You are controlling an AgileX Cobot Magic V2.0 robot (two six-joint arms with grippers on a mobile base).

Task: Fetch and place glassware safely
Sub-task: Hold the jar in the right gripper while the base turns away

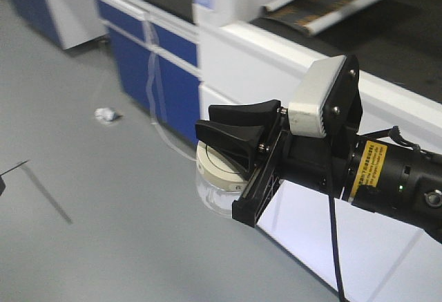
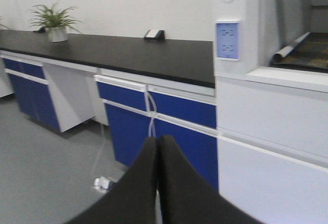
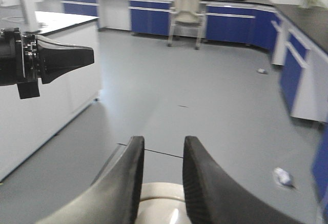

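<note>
The right gripper (image 1: 206,122) holds the jar (image 1: 209,197) in the air above the grey floor (image 1: 103,233). Its two black fingers (image 3: 205,183) are partly closed with a narrow gap between them. The cream lid (image 3: 158,203) sits in that gap, near the finger bases. In the front view the lid lies right under the fingers and the clear glass body hangs below it. Where the pads meet the lid or its knob is hidden, so I cannot tell the exact grip. A small crumpled white scrap (image 1: 105,114) lies on the floor well past the fingertips, and blue cabinets (image 1: 169,88) run along one side of them.

The left gripper (image 2: 158,141) is closed, with its fingers pressed together tip to tip and gripping nothing. Ahead of its tips is a row of blue cabinets under a black counter (image 2: 128,55), with a potted plant (image 2: 54,21) far off to the left of the fingers. In the right wrist view the left gripper shows above and to the left of the right fingers, well apart from the jar. A chair (image 3: 185,11) stands far ahead of the right fingertips.
</note>
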